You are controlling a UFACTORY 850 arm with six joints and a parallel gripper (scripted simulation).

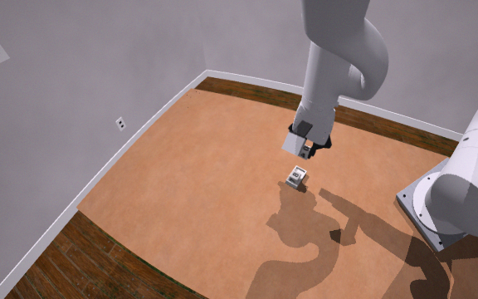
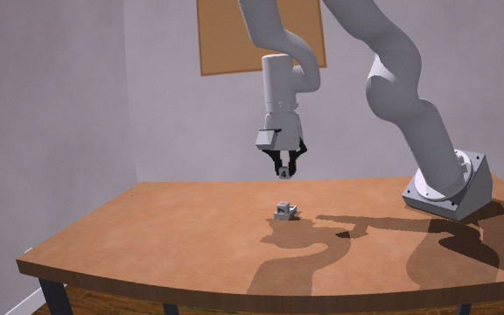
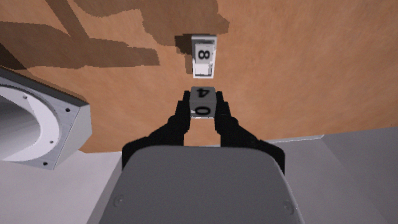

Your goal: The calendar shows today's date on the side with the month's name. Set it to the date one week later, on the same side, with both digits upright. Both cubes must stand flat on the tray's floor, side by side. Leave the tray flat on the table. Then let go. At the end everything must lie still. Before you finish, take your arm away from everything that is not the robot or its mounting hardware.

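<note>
My gripper [image 2: 283, 173] [image 3: 202, 99] [image 1: 306, 154] is shut on a small grey number cube [image 2: 283, 173] [image 3: 202, 101] and holds it in the air. In the wrist view the cube shows a 4 and a 0; in the exterior view it shows a 4. Below it on the table stands the small grey calendar tray [image 1: 290, 183] [image 2: 292, 213] [image 3: 203, 74]. One cube [image 1: 297, 174] [image 2: 283, 207] [image 3: 204, 54] stands in the tray, with an 8 on top. The held cube hangs well above the tray, a little to its side.
The robot's base [image 2: 451, 192] [image 1: 426, 216] [image 3: 35, 127] stands on the wooden table [image 2: 169, 232] to the right of the tray. The arm casts dark shadows across the table in front of the tray.
</note>
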